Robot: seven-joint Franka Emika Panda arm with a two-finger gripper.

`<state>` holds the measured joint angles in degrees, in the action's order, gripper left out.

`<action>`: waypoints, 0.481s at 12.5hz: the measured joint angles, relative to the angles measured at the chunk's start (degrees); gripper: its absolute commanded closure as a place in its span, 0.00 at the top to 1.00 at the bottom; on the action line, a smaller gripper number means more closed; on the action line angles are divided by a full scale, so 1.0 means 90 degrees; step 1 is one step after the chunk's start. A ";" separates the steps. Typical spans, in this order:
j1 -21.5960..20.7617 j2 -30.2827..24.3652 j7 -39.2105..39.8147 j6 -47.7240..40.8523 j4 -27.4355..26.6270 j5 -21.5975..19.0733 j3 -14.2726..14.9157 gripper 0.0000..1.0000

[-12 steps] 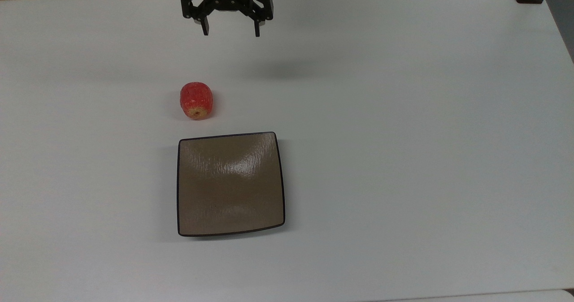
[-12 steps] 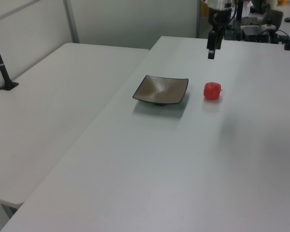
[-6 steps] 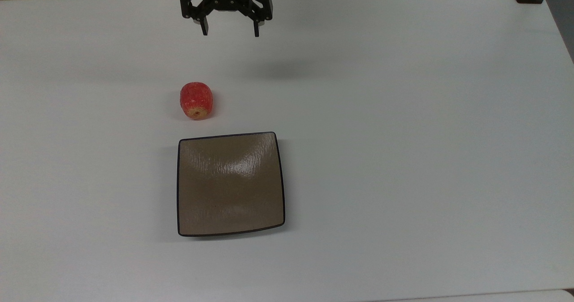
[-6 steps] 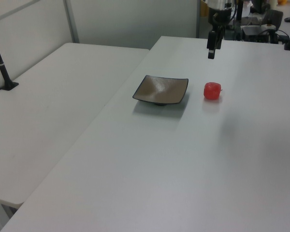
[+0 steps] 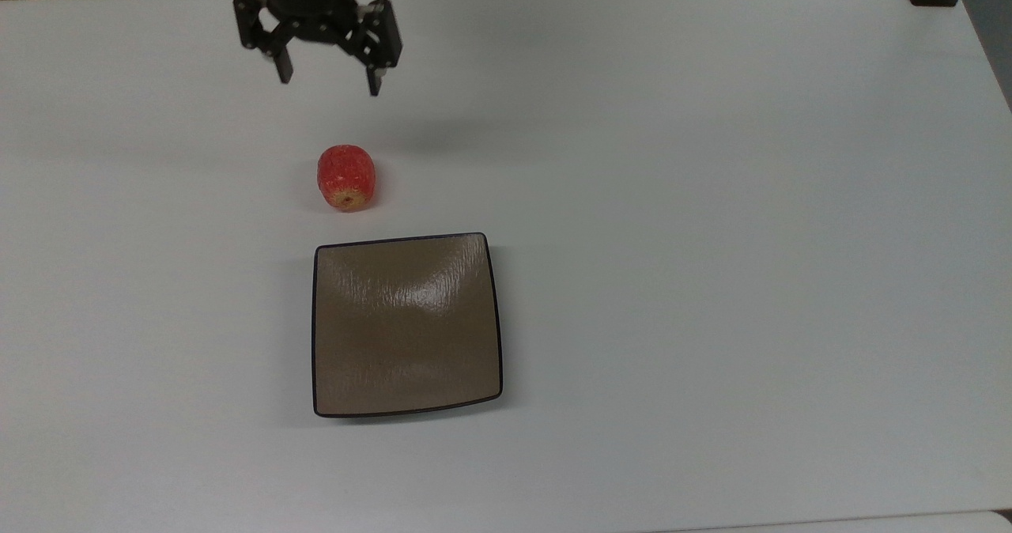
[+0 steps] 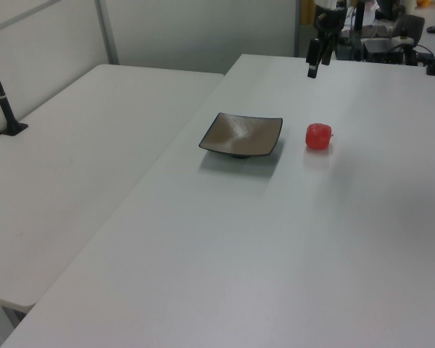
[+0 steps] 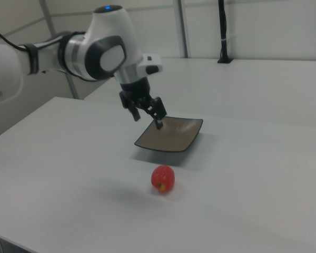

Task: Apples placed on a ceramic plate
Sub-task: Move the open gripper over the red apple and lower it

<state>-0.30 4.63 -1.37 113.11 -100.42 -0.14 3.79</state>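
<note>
Apple (image 5: 346,177), small and red with a tan-yellow end turned toward the plate, lies on its side on the bare white surface (image 5: 711,201), apart from everything else. Just below it in the top view sits the square brown ceramic plate (image 5: 407,323), glossy with a thin dark rim; a narrow strip of surface separates the two, and the apple is lined up with the plate's left part in the top view. Wide open surface spreads to the top view's right of both, out to the far edge, and a broad bare stretch also lies to the top view's left and below the plate. In the left view the apple (image 6: 318,135) sits just to the right of the plate (image 6: 241,135), with a long run of free surface toward the camera. The hand (image 5: 328,85) hangs in the air near the surface's upper edge in the top view, its two fingers spread wide apart and holding nothing. It is above the apple in the top view and slightly to the left, well apart from it. In the right view the hand (image 7: 147,119) is raised off the surface, with the apple (image 7: 163,178) lower and nearer the camera, and the plate (image 7: 170,135) behind.
</note>
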 measured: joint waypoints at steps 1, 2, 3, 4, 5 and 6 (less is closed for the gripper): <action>0.0009 0.0130 0.0002 0.0283 -0.0121 0.0030 0.0116 1.00; 0.0020 0.0257 0.0086 0.0475 -0.0226 0.0177 0.0179 1.00; 0.0035 0.0363 0.0237 0.0557 -0.0289 0.0294 0.0195 1.00; 0.0045 0.0420 0.0439 0.0563 -0.0304 0.0340 0.0197 1.00; 0.0057 0.0469 0.0740 0.0563 -0.0327 0.0359 0.0197 1.00; 0.0078 0.0522 0.1140 0.0563 -0.0383 0.0362 0.0197 1.00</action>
<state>0.40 9.33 8.89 118.18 -103.86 3.13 5.57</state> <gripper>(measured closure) 0.000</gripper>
